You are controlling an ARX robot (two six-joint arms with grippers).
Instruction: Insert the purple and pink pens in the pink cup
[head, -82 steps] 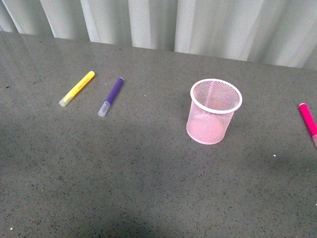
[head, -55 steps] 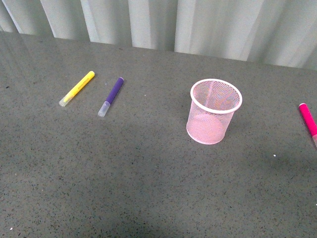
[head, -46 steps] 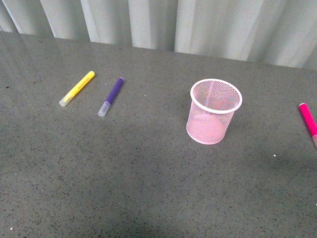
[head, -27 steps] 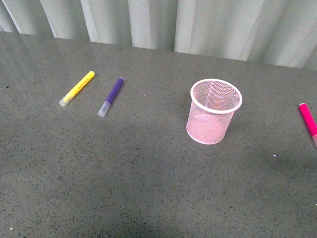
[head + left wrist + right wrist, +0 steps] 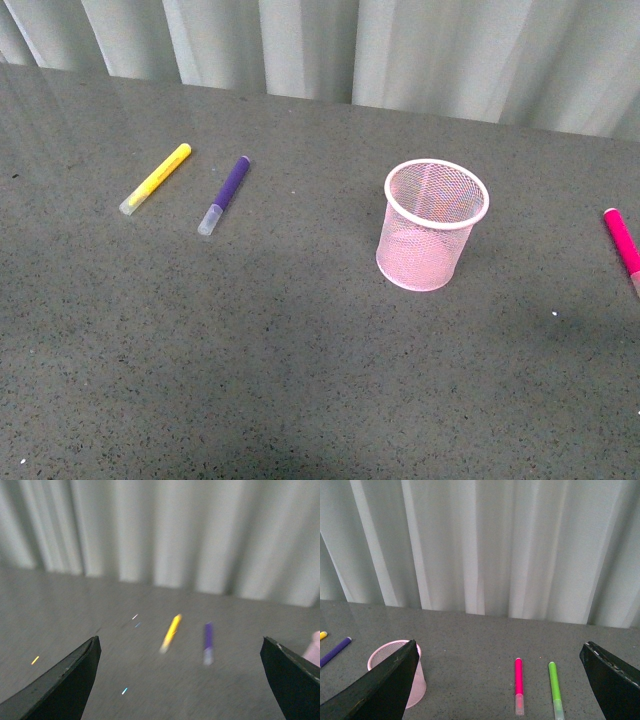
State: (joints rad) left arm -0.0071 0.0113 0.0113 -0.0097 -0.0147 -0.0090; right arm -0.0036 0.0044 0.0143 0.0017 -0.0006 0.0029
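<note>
On the counter (image 5: 300,380) the purple pen (image 5: 224,194) and pink pen (image 5: 622,243) flanked the pink cup (image 5: 432,226), so I had the left hand (image 5: 180,640) and right hand (image 5: 500,644) open, one per pen.

I'm looking at what reads as a staged lab bench: a grey speckled tabletop (image 5: 300,380), a pale pleated curtain (image 5: 420,50) closing off its far edge, and stationery laid out on it, a purple pen (image 5: 224,194), a yellow marker (image 5: 155,178), a pink mesh cup (image 5: 432,225).
</note>
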